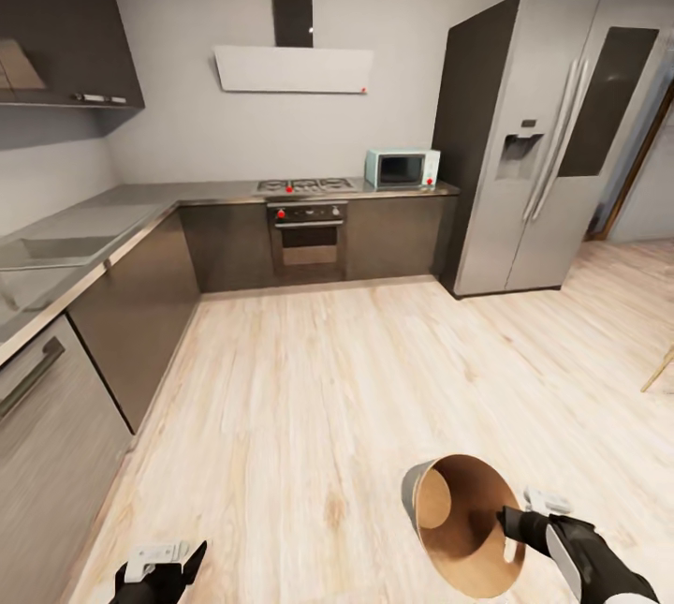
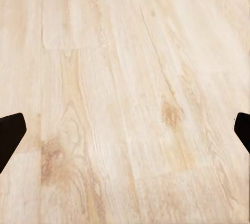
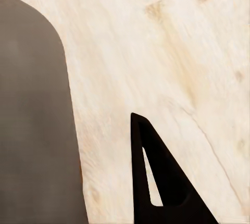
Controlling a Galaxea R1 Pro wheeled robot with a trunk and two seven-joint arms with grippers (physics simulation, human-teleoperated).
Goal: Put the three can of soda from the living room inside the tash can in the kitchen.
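Observation:
The trash can (image 1: 463, 520) hangs tilted above the wood floor at the lower right of the head view, its coppery-brown inside turned toward me. My right gripper (image 1: 510, 522) is shut on its rim. In the right wrist view the bin's grey outer wall (image 3: 31, 120) runs beside one black finger (image 3: 161, 182). My left gripper (image 1: 183, 567) is low at the lower left, open and holding nothing. Its two fingertips stand far apart over bare floorboards in the left wrist view (image 2: 125, 130). No soda cans are in sight, and none show in the visible part of the bin.
A grey double-door fridge (image 1: 543, 145) stands at the right. The dark back counter holds a teal microwave (image 1: 402, 168), a hob and an oven (image 1: 307, 234). A long counter (image 1: 84, 229) runs along the left. Light wood floor (image 1: 328, 379) lies between them.

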